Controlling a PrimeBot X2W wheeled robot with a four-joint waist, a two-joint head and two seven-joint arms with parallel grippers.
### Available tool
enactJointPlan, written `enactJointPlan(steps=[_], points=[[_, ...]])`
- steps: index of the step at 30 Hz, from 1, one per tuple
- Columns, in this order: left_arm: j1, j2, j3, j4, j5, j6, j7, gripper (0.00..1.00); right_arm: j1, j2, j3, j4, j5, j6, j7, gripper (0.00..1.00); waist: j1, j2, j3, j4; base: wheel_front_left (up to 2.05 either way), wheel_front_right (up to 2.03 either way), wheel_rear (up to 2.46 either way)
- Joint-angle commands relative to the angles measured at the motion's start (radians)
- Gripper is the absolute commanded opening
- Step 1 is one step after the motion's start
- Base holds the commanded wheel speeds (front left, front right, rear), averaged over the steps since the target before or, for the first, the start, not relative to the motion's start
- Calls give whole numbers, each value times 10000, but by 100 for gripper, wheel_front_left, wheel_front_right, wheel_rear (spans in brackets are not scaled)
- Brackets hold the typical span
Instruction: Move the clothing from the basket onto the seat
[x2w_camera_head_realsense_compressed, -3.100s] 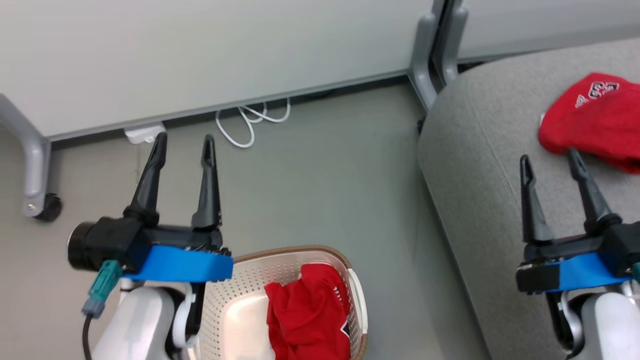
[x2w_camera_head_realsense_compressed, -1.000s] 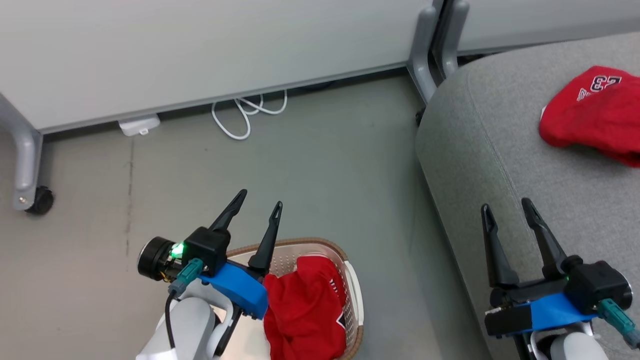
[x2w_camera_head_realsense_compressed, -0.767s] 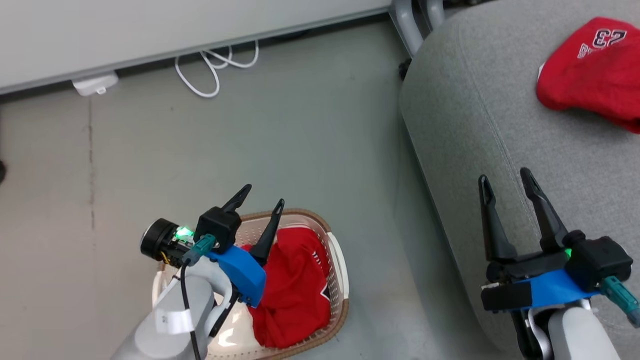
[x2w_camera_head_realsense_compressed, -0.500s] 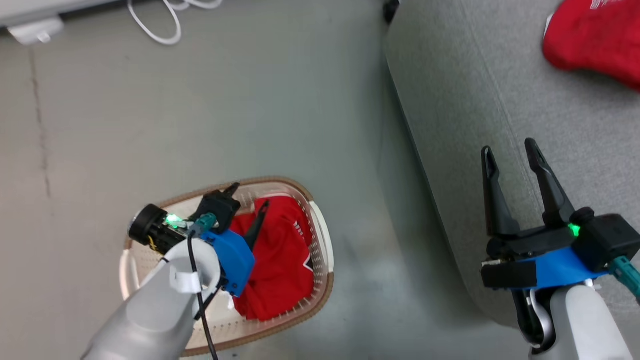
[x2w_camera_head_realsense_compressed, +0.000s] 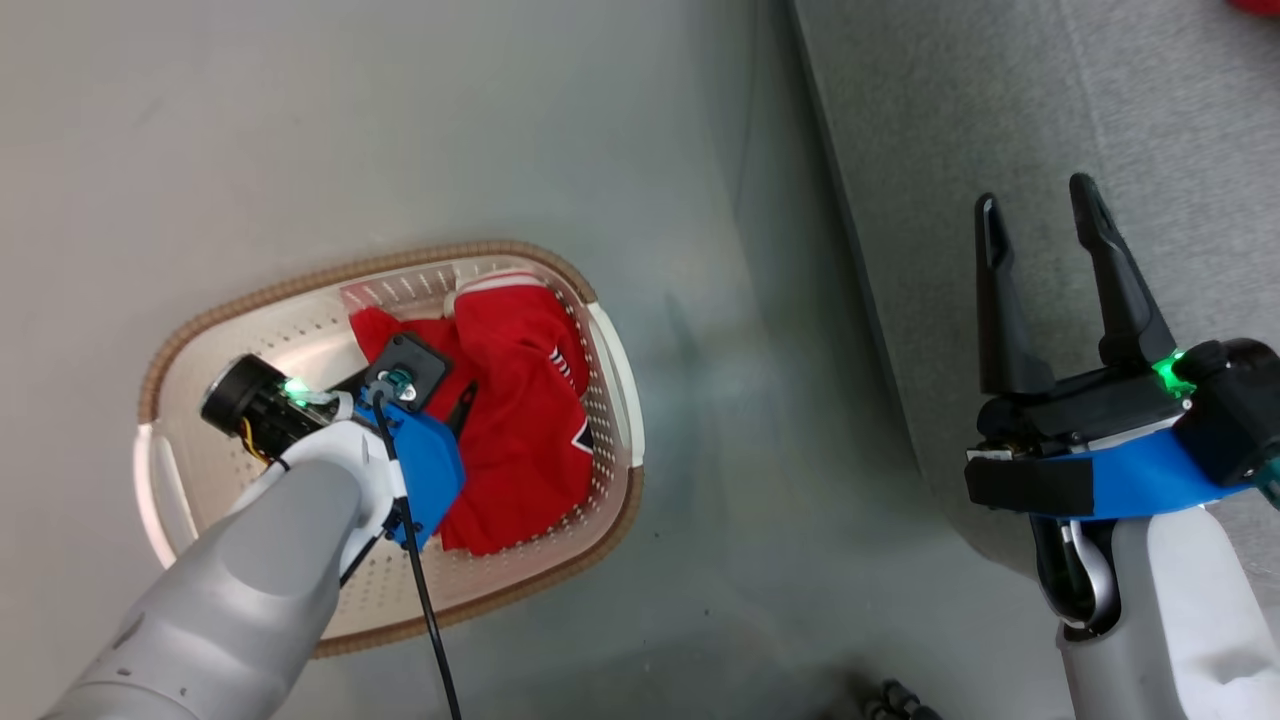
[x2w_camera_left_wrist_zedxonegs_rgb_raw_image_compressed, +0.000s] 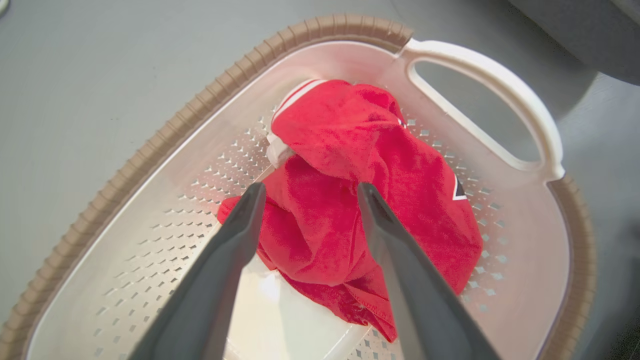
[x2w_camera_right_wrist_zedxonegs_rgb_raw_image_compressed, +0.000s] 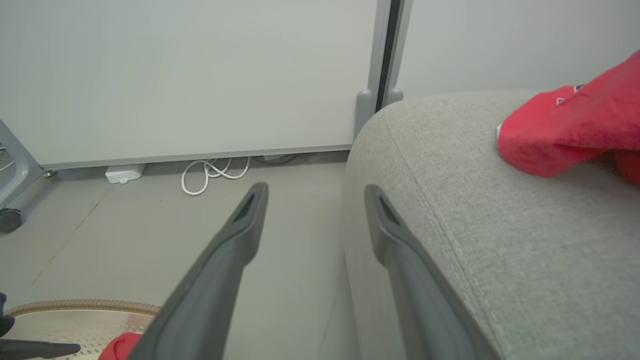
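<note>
One basket (x2w_camera_left_wrist_zedxonegs_rgb_raw_image_compressed: 150, 250) holds one red garment (x2w_camera_left_wrist_zedxonegs_rgb_raw_image_compressed: 350, 145) at spread left gripper (x2w_camera_left_wrist_zedxonegs_rgb_raw_image_compressed: 310, 187)'s tips; second garment (x2w_camera_right_wrist_zedxonegs_rgb_raw_image_compressed: 565, 130) on seat (x2w_camera_right_wrist_zedxonegs_rgb_raw_image_compressed: 500, 240); right gripper (x2w_camera_right_wrist_zedxonegs_rgb_raw_image_compressed: 315, 192) spread.

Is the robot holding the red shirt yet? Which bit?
Nothing yet. The left tool hangs open over the clothing in the basket; the right tool is open too.

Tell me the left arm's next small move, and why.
Probably ease the left gripper down a little and shut its fingers on the clothing. The fingers are open and straddle the raised red fold in the basket, so nothing is gripped yet; whether the tips touch the fabric is unclear.
</note>
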Motion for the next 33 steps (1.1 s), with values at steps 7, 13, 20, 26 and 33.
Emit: enactJointPlan(steps=[7,13,20,26,33], points=[[-762,167,-887,377,-396,-9,189,100,-447,15,16,-215,-36,1,-13,100,-2,0,1257,6,0,0,0],[-1132,154,-1424,629,-767,-9,155,100,-610,15,-35,-317,-100,1,-13,100,-2,0,1838,24,0,0,0],[-1559,45,-1888,846,-950,-9,76,100,-655,15,-75,-441,-158,1,-13,100,-2,0,2347,36,0,0,0],[-1733,-85,-2169,945,-926,-9,186,0,-638,15,-69,-469,-190,1,-13,100,-2,0,2483,83,0,0,0],[-1743,-98,-2305,943,-936,-9,143,0,-688,15,-84,-420,-217,1,-13,100,-2,0,2433,113,0,0,0]])
